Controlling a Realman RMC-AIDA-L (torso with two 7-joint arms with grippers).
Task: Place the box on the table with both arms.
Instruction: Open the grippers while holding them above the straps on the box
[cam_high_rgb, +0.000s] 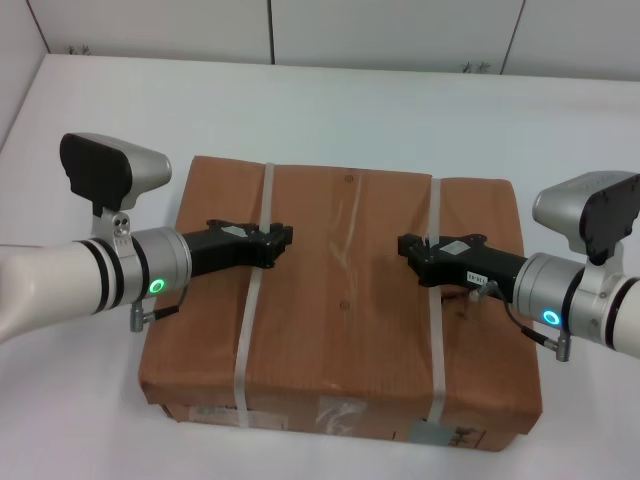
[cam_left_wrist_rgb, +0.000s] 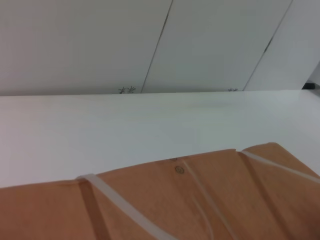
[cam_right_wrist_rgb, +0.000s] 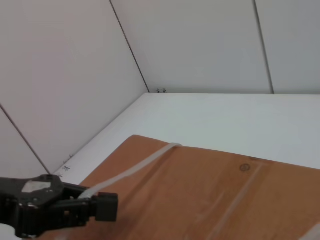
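The brown cardboard box (cam_high_rgb: 340, 300) lies flat on the white table (cam_high_rgb: 330, 110), with two whitish straps and white labels on its near side. My left gripper (cam_high_rgb: 284, 239) reaches in from the left over the box top, its tip at the left strap (cam_high_rgb: 247, 340), fingers together. My right gripper (cam_high_rgb: 405, 247) reaches in from the right, its tip beside the right strap (cam_high_rgb: 436, 330), fingers together. I cannot tell whether either one grips its strap. The right wrist view shows the box top (cam_right_wrist_rgb: 210, 195) and the left gripper (cam_right_wrist_rgb: 106, 206) at the strap (cam_right_wrist_rgb: 145, 160). The left wrist view shows the box top (cam_left_wrist_rgb: 165, 205).
The white table extends far beyond the box on all sides, to pale wall panels (cam_high_rgb: 400, 30) at the back. A wall also runs along the table's left side (cam_right_wrist_rgb: 60, 90).
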